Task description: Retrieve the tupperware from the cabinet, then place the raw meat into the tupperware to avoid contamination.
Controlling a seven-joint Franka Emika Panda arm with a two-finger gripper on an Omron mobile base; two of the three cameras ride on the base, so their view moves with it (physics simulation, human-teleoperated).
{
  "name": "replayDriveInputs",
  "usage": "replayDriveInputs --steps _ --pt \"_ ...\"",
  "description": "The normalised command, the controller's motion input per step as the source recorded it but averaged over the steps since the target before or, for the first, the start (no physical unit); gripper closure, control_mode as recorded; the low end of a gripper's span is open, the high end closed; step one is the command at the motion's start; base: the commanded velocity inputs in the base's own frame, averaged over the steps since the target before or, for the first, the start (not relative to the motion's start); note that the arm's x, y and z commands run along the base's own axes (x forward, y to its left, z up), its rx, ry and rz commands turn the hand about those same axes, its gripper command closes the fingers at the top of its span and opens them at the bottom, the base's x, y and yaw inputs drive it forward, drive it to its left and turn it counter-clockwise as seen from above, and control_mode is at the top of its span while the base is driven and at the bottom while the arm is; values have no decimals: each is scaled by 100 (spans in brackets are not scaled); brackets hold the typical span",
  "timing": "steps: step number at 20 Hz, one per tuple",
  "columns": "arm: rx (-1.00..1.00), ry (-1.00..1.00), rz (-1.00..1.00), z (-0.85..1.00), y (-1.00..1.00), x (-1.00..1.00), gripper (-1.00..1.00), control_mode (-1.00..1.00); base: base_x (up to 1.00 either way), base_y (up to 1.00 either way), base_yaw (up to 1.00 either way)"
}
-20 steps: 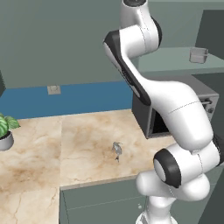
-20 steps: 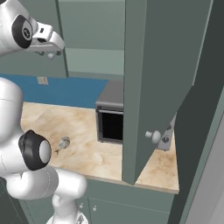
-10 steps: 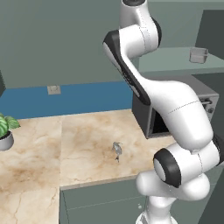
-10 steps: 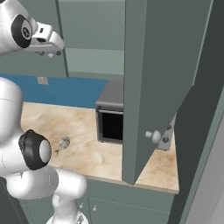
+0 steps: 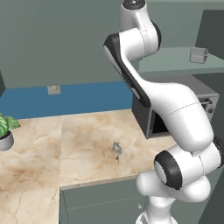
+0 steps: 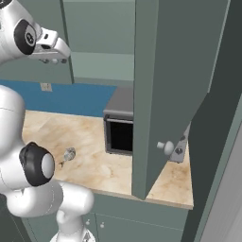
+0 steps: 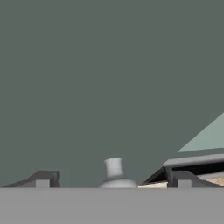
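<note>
Open cabinet door (image 6: 165, 94) stands before microwave (image 6: 120, 127); plant (image 5: 5, 131) left.

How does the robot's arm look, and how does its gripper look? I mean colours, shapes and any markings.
The arm is made of glossy white rounded segments, joined by dark, almost black joint bands and round dark caps with a pale centre. No cables or markings show. The gripper has two small dark grey, blocky finger tips, and its hand housing is white.

Flat even rendered light, soft shadows, slight blur.
</note>
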Motion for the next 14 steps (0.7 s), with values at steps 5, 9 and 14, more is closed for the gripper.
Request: replayDriveInputs --steps 5,9,14 --pt "0 -3 0 -32 -9 17 -100 -100 0 0 0" --pt "0 -8 3 2 -1 49 -100 -100 0 0 0" --pt "-3 -7 5 13 0 55 -100 -100 0 0 0"
